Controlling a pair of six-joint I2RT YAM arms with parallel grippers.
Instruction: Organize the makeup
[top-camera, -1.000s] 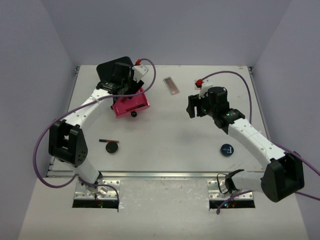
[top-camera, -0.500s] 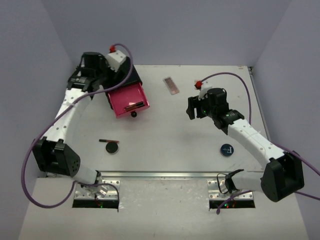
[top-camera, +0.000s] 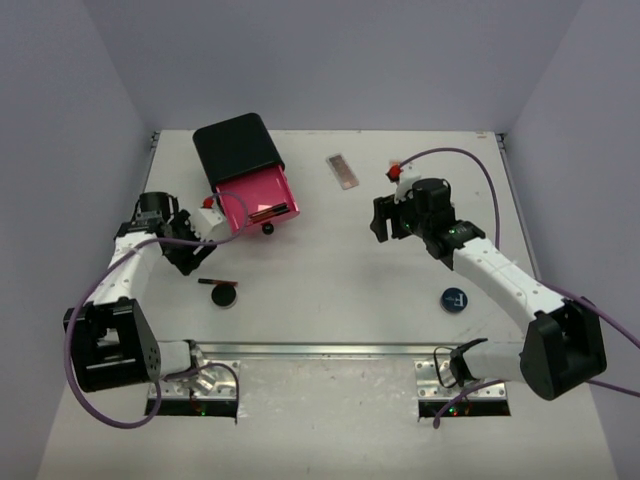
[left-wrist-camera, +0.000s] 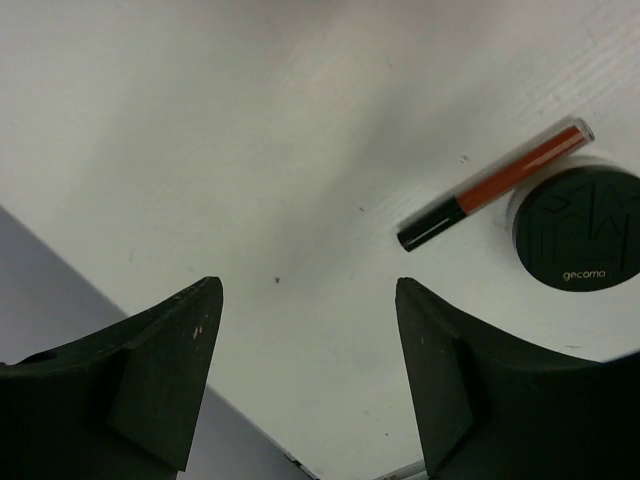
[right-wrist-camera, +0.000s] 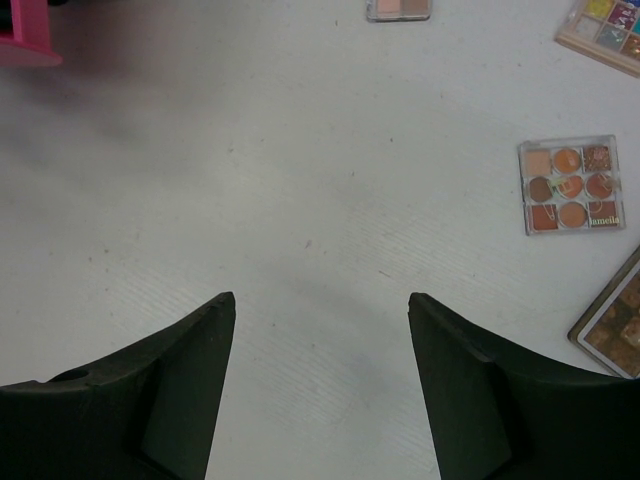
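The left pincer (left-wrist-camera: 307, 295) gapes wide over the bare white desk (left-wrist-camera: 250, 120) and holds nothing. At its 2 o'clock lies a thin red stick (left-wrist-camera: 497, 184), glossy with a black cap, and just beside it a round matte black compact (left-wrist-camera: 580, 228) lettered "gecomo". The right pincer (right-wrist-camera: 322, 300) is equally spread and empty. At its 2 o'clock sits a clear-cased nine-pan palette (right-wrist-camera: 570, 185), labelled perhaps "Jamella". The black chest (top-camera: 238, 145) has its pink drawer (top-camera: 258, 200) pulled out.
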